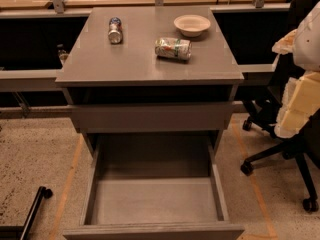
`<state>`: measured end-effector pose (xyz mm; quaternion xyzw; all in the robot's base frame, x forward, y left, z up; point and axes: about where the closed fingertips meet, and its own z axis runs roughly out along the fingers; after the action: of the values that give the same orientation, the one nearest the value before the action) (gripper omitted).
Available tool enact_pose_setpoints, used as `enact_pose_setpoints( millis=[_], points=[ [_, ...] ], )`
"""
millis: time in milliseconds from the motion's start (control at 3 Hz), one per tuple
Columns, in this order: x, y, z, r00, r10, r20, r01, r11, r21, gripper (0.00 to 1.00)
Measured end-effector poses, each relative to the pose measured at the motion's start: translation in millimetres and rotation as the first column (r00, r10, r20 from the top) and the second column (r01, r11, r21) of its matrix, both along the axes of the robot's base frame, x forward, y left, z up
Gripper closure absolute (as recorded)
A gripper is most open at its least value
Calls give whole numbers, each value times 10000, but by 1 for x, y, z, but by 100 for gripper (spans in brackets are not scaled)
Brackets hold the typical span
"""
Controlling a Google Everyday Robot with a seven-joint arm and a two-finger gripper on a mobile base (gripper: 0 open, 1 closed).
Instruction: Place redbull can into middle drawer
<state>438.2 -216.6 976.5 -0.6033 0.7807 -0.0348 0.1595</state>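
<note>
Camera view, left to right:

- Bottom left: black bar (34, 210) with a small wheel lies on the speckled floor (35, 154). Orange tape line (67, 181) runs along the floor beside the cabinet.
- Grey cabinet (145, 66) sits mid-frame with a flat top.
- Redbull can (115, 30) is on the cabinet top, back-left area, well apart from everything else. Blue end is away from the camera, silver end toward it. Can't tell if it's upright or lying down.
- Green-white can (173, 48) is on its side near the middle of the top, right of the redbull can and not touching it.
- White bowl (192, 25) is at the back right of the top, just behind the green-white can, upright.
- Upper drawer front (150, 116) is below the top, only slightly out.
- Middle drawer (155, 199) is pulled far out toward the camera. Bare floor, both side walls and the front edge show at the bottom of the frame. Redbull can is not in it.
- Right of the cabinet: black office chair (280, 151), castors on the floor.
- Gripper (300, 104) is a pale blocky shape at the far right edge, in front of the chair, partly cut off by the frame. It's well apart from the redbull can and the drawer. Released or clenched: can't tell. It isn't holding the redbull can.
</note>
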Motion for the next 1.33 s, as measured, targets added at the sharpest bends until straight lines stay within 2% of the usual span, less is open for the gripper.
enact_pose_setpoints(
  millis=[333,667,1000,1333],
  points=[
    [1,1,1,10000,3,30,-3,10000,9,0],
    [23,29,8,9979,393,523,-399,9991,105,0],
    [54,57,15,9901,856,1114,-953,9918,848,0],
    [94,91,23,9754,1284,1792,-1659,9629,2130,0]
  ],
)
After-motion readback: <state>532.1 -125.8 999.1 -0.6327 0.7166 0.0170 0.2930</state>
